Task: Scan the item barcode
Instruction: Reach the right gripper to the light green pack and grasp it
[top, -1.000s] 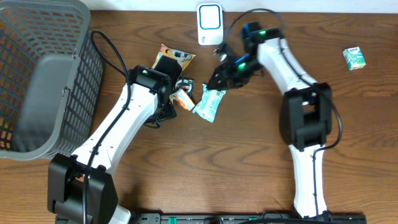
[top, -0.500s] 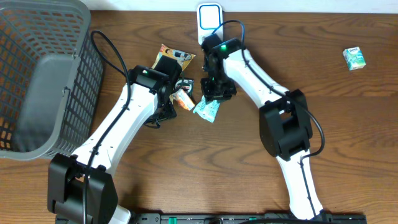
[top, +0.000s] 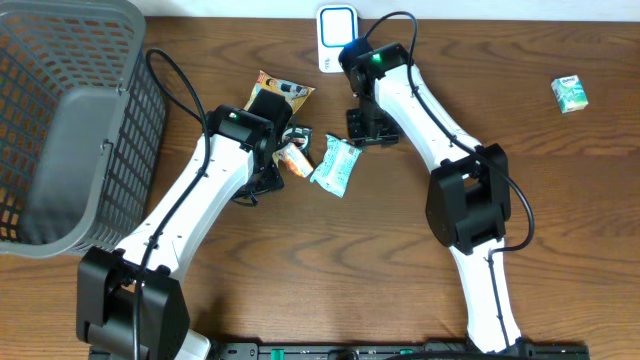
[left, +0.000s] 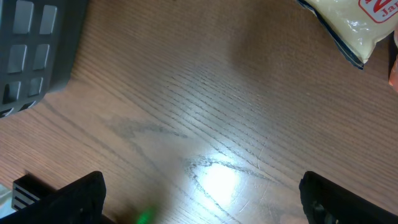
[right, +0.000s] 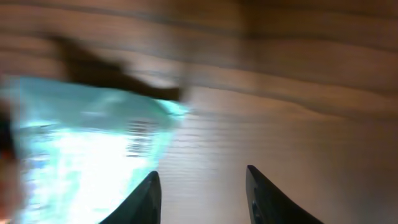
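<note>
A teal packet lies flat on the wooden table near the centre. In the right wrist view the teal packet fills the left side, blurred. My right gripper is open just beside the packet's upper right end, with bare table between its fingers. Its left finger sits at the packet's edge. From overhead the right gripper is below the white scanner. My left gripper is wide open over bare wood.
A grey basket fills the far left. A yellow and black packet and a small orange item lie by the left arm. A small green box sits at the far right.
The right gripper swung over the teal packet's upper end, then drew back to the right. The packet has not moved. The left arm has not moved.
</note>
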